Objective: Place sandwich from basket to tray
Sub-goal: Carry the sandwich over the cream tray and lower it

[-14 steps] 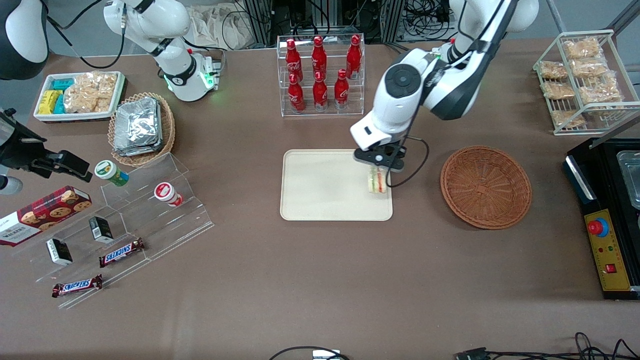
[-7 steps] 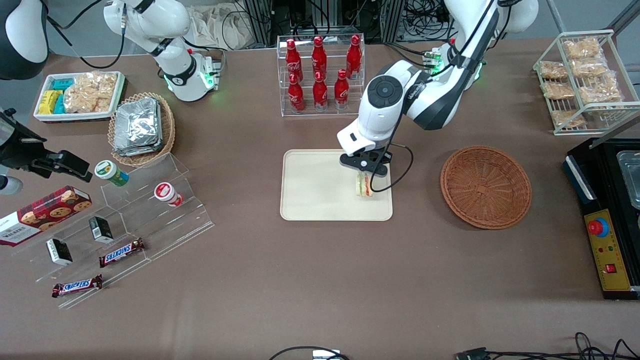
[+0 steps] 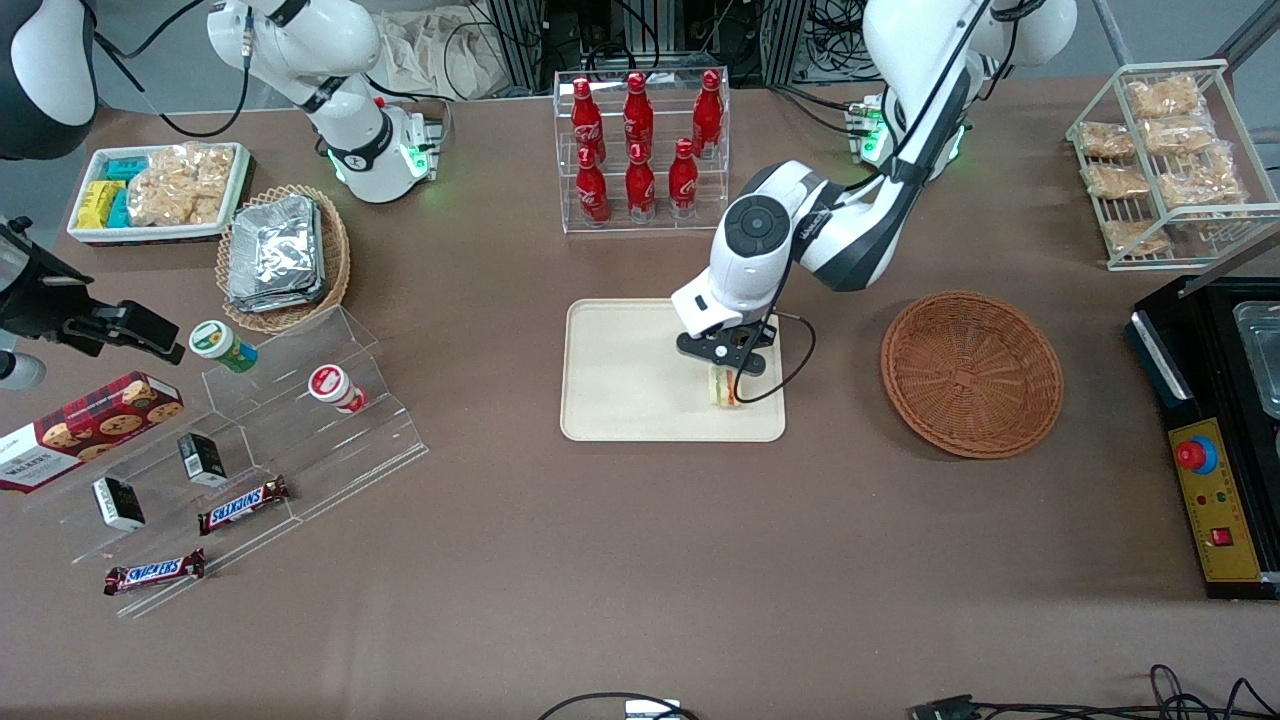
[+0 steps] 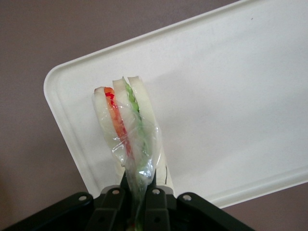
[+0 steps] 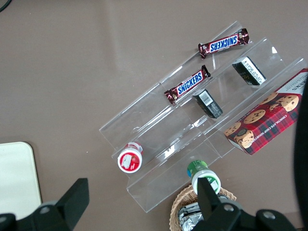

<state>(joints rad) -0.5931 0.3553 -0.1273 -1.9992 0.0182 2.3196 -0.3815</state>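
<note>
pinching the wrapped sandwich [image 4: 127, 134] by its narrow end, your gripper [image 3: 722, 372] stays closed low over the tray [image 3: 620, 370] at frame centre, ready to set it down.

You have the sandwich [image 4: 126, 131] pinched at its narrow end between the two black fingers [image 4: 111, 207] of the gripper [image 4: 134, 204], its plastic wrap bunched where they close on it. It hangs over a rounded corner of the tray [image 4: 231, 96], red and green filling showing between the bread slices. Brown table [image 4: 43, 43] surrounds the tray.
</note>
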